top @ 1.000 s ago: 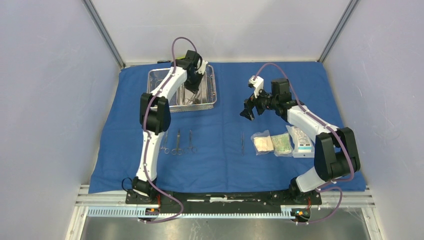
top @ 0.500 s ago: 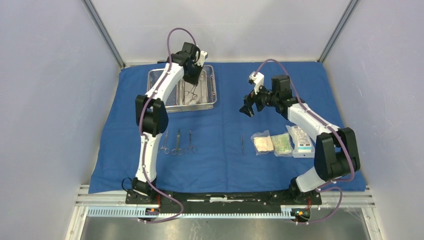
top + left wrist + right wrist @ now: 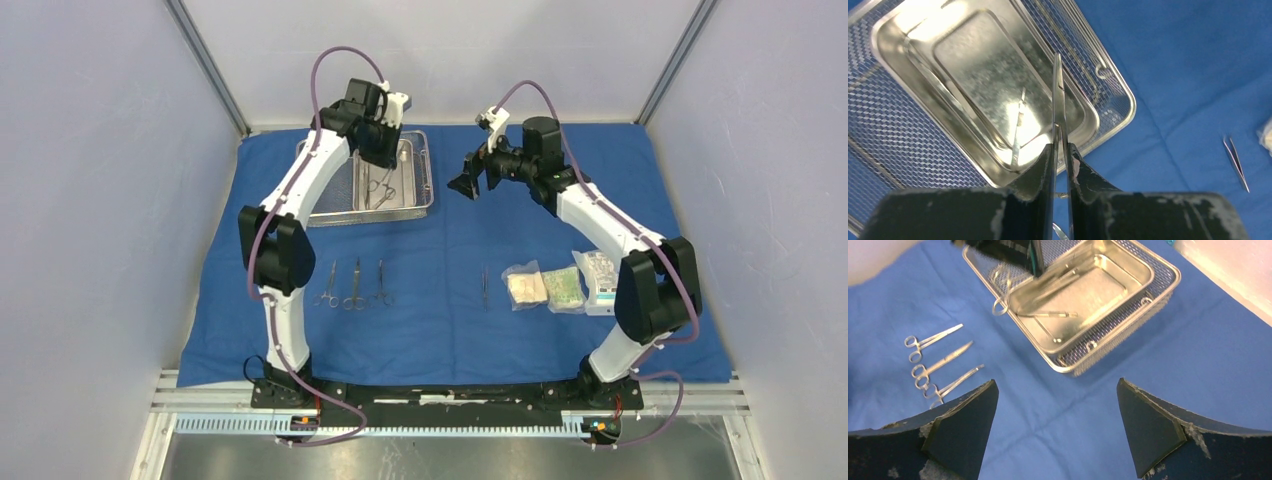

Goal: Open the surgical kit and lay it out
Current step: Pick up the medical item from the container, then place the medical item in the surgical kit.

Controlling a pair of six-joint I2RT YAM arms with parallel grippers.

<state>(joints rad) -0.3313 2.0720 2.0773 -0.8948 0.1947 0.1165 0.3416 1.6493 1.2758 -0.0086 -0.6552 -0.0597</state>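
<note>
The blue cloth wrap (image 3: 450, 330) lies spread over the table. At its far left stands the wire-mesh tray (image 3: 427, 190) with the smaller steel pan (image 3: 983, 85) inside. My left gripper (image 3: 1061, 142) hangs above the pan, shut on a slim scissors-like instrument (image 3: 1058, 90) whose tips point away. Another thin piece (image 3: 1018, 120) lies in the pan. My right gripper (image 3: 468, 185) hovers open and empty just right of the tray. Three instruments (image 3: 355, 285), tweezers (image 3: 485, 285) and three packets (image 3: 560, 287) are laid out in a row.
Grey walls close in the left, right and far sides. In the right wrist view the tray (image 3: 1128, 315) sits ahead of the open fingers, with the row of instruments (image 3: 940, 362) to the left.
My left gripper has risen over the tray, carrying the instrument up from the pan. The right gripper has moved up and left toward the tray, staying open.
</note>
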